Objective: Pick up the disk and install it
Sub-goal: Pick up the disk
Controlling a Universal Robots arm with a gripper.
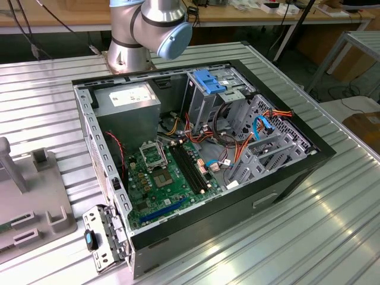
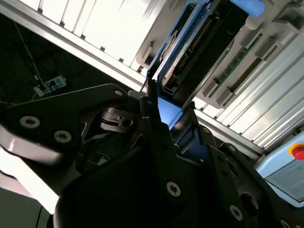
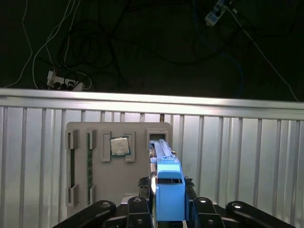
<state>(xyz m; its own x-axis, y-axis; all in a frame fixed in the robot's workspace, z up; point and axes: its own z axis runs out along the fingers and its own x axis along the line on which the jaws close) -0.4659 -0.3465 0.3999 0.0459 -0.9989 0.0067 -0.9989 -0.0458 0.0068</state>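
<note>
Jaws pinched narrow on the disk: in both wrist views the gripper (image 3: 170, 203) (image 2: 170, 108) has its black fingers (image 3: 202, 205) pressed on either side of the blue carrier end. The disk (image 3: 169, 185) (image 2: 183, 54) stands on edge and runs straight out from the fingers.

In the first wrist view its far end lines up with an open slot of the grey tray (image 3: 95, 180). I cannot tell whether it is seated there or lifted clear. On the same tray a chip (image 3: 119, 146) lies flat in a square pocket just beside that slot, and a green memory stick (image 3: 89, 161) sits in a long slot farther over. The tray lies on the ribbed metal table (image 3: 237, 156), near the edge. Past the edge, a power strip (image 3: 64, 81) and loose cables lie on the dark floor.

In the exterior view the tray (image 1: 35, 196) is at the exterior view's left, well apart from the open computer case (image 1: 237, 208) in the middle of the table (image 1: 309, 237). Inside the case, a green board (image 1: 160, 178) lies flat with a grey box (image 1: 127, 104) on its far side. A metal cage with a blue top (image 1: 208, 80) stands to the exterior view's right of that box. The arm's base (image 1: 136, 35) is bolted down just beyond the case's far side.
</note>
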